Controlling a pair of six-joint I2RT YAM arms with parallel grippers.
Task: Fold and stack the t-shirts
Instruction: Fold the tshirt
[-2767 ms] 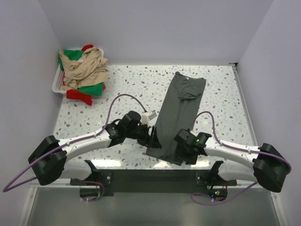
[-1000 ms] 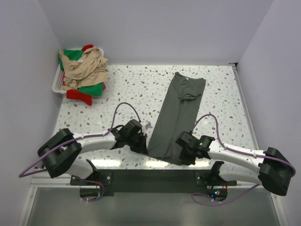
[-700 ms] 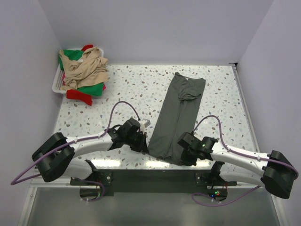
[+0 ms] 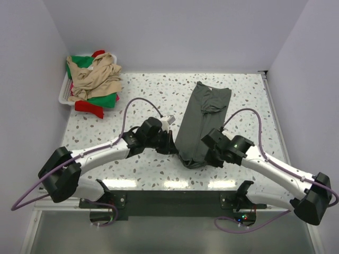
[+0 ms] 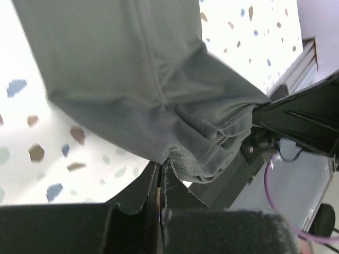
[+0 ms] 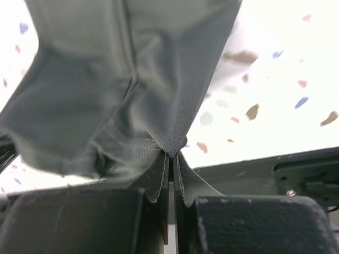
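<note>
A dark grey t-shirt (image 4: pixel 204 114) lies folded into a long narrow strip running from the table's far middle toward me. Its near end (image 4: pixel 192 156) is lifted off the table. My left gripper (image 4: pixel 174 147) is shut on the left corner of that hem (image 5: pixel 175 154). My right gripper (image 4: pixel 211 156) is shut on the right corner (image 6: pixel 170 144). In both wrist views the grey cloth hangs pinched between the closed fingers. Beige (image 4: pixel 97 78), green (image 4: pixel 106 100) and red (image 4: pixel 88 107) t-shirts are heaped at the far left.
A white plastic basket (image 4: pixel 63 93) at the far left corner holds the heap of shirts, which spills over its near rim. The speckled table (image 4: pixel 143 100) ends at a dark rail near the arm bases (image 4: pixel 175 202). Walls close in on three sides.
Both grippers have lifted the near hem of the grey shirt and carried it away from me, so the strip's near end now sits farther up the table.
</note>
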